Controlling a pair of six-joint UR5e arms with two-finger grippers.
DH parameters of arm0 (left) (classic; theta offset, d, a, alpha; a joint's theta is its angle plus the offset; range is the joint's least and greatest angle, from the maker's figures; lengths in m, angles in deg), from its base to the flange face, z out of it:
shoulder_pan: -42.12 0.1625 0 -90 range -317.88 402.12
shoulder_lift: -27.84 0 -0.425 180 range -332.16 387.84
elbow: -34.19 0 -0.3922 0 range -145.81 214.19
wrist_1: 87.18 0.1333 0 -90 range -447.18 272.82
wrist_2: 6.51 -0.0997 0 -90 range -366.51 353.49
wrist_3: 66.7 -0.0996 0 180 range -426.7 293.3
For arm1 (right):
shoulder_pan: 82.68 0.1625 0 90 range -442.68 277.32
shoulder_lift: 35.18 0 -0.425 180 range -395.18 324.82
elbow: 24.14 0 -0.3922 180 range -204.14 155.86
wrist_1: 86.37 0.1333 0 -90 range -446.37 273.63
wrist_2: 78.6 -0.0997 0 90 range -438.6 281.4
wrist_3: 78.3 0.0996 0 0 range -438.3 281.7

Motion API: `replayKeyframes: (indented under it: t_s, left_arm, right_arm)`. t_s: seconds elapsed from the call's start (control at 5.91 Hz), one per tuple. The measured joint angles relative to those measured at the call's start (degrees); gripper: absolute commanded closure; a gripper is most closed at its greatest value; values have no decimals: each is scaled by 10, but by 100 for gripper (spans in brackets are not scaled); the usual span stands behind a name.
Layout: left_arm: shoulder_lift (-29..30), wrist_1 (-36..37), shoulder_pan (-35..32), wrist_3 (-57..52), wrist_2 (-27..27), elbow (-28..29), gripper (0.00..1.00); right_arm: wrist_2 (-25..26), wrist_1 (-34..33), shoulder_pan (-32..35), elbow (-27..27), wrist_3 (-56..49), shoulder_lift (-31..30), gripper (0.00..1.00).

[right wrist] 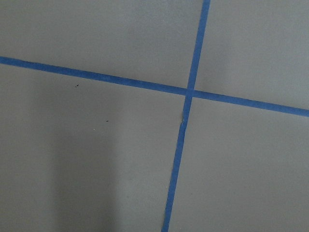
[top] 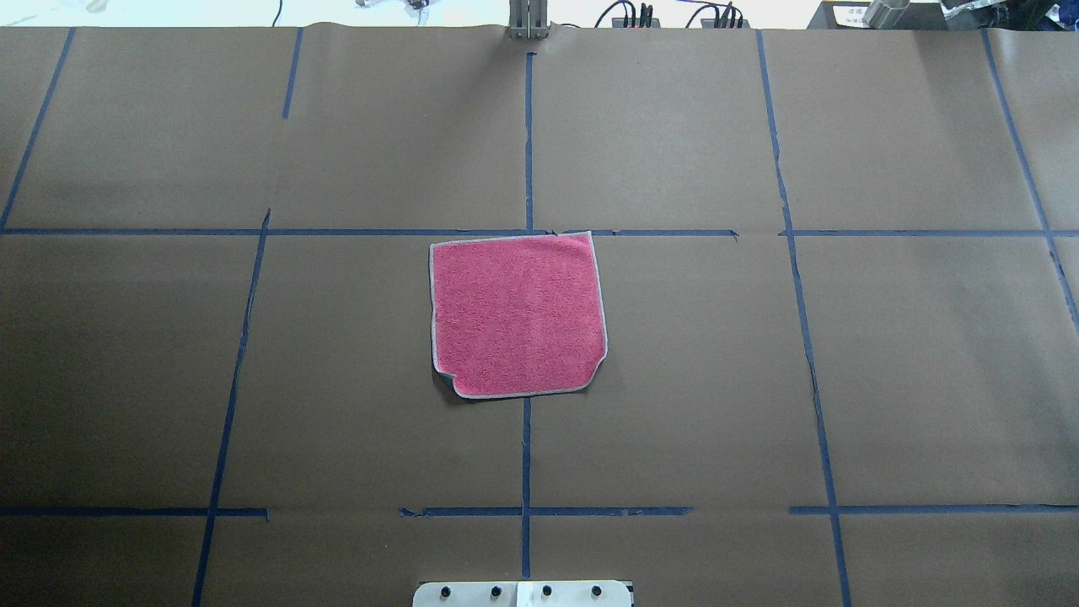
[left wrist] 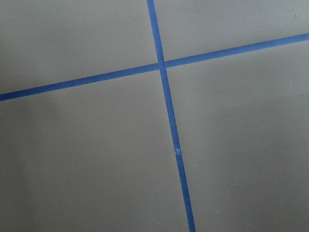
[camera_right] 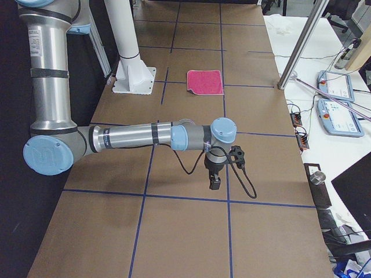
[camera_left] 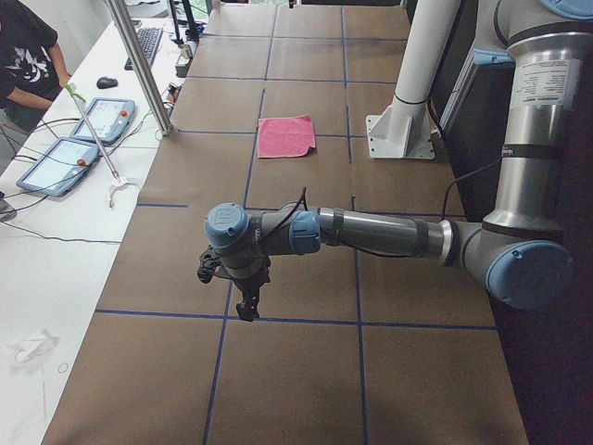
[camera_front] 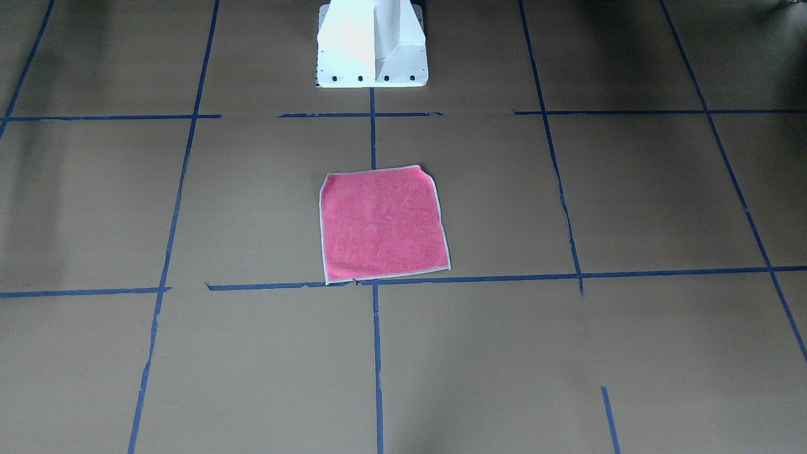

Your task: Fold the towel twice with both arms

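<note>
"Towel (top: 517, 316) location?"
"Flat, pink face up, at the centre of the table (top: 759, 379), unfolded, corners free for pickup."
"Grippers?"
"Left gripper (camera_left: 246, 309) and right gripper (camera_right: 215, 184) hang at opposite table ends, probably to leave the cloth clear. Finger state: cannot tell."

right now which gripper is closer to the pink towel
Neither clearly. The left gripper hangs far off toward the left end of the table, the right gripper far off toward its right end, both outside the overhead view, with the pink towel about midway.
</note>
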Motion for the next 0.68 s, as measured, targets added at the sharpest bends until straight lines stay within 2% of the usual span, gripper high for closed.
replayKeyframes:
  t_s: [0.34, 0.68]
  left_arm:
    - [57, -22, 81, 157, -1, 0, 0]
    - [133, -39, 203, 370, -3, -7, 0]
  right_arm:
    - [-18, 1, -48, -13, 102, 33, 0]
    - [-20, 1, -136, -46, 282, 86, 0]
